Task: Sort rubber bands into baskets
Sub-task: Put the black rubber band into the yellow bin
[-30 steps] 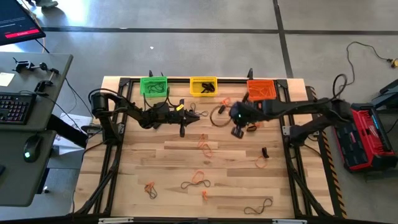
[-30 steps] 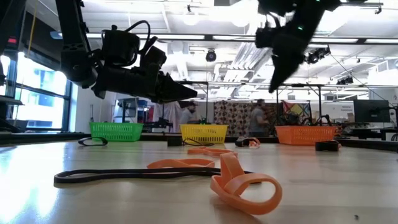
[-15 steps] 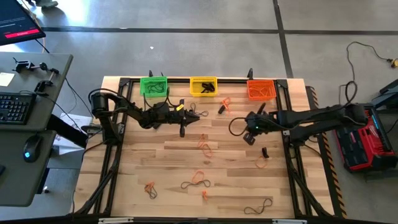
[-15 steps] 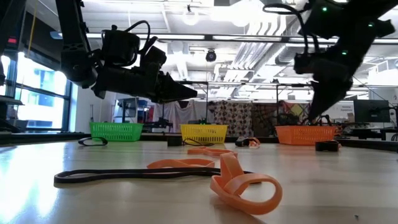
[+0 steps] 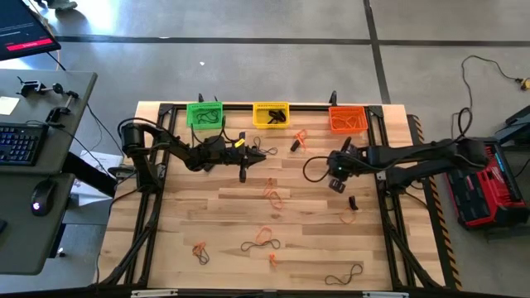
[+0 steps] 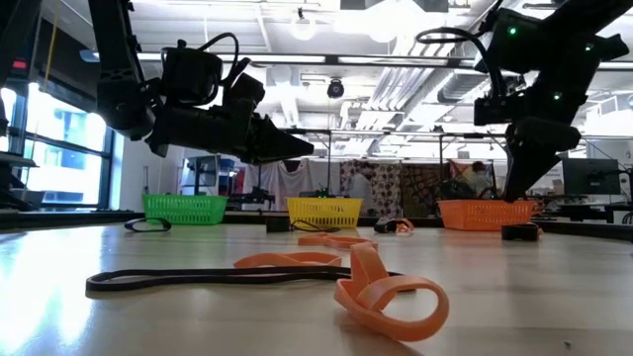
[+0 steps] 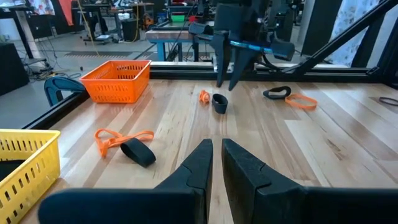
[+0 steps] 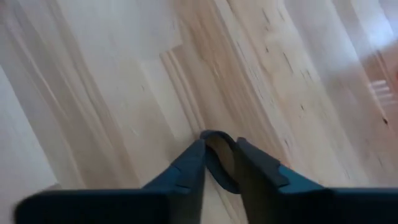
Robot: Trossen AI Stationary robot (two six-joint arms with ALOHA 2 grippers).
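Note:
Three baskets stand along the far edge: green, yellow, orange. Orange and dark rubber bands lie scattered flat on the wooden table. My right gripper points steeply down right of the middle, open a little, just above a small black band. The left wrist view shows its tips clear of that band. My left gripper hovers level over the far left-middle, shut and holding nothing.
A black band and an orange one lie nearer the front than my right gripper. More bands lie mid-table and along the near edge. An orange and a black band lie before the orange basket.
My right gripper has swung from in front of the orange basket toward the table's right and near edges and come down over the small black band. Its fingers have parted a little. My left arm has kept still.

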